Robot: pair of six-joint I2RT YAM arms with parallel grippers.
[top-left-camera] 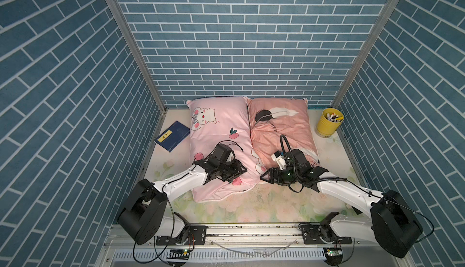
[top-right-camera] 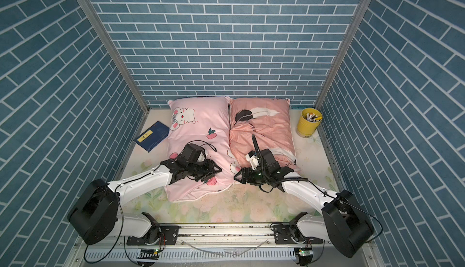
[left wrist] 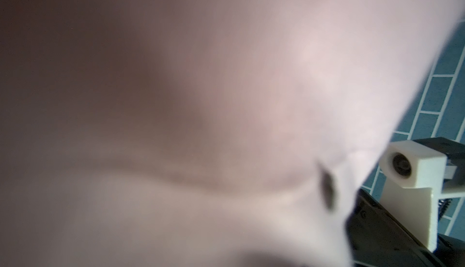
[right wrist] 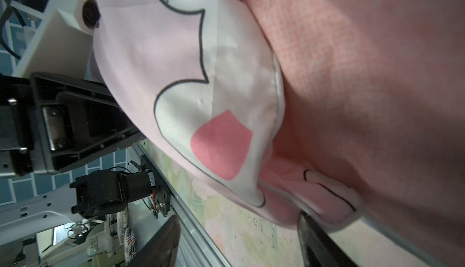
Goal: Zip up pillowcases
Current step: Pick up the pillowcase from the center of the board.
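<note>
1. Top views both show the bunny pillow (top-left-camera: 216, 127) and feather pillow (top-left-camera: 279, 130) side by side, touching, against the back wall (top-left-camera: 226, 39).
2. They rest on a floral mat (top-left-camera: 251, 208) between blue brick-print walls, with a book (top-left-camera: 172, 136) to the left and a yellow cup (top-left-camera: 329, 122) to the right.
3. The left gripper (top-left-camera: 240, 170) lies low on the bunny pillow's near part. Fabric fills its wrist view, so I cannot tell how its jaws stand.
4. The right gripper (top-left-camera: 263, 176) points at the pillows' near meeting corner. In the right wrist view, its fingers (right wrist: 168, 240) stand apart.
</note>
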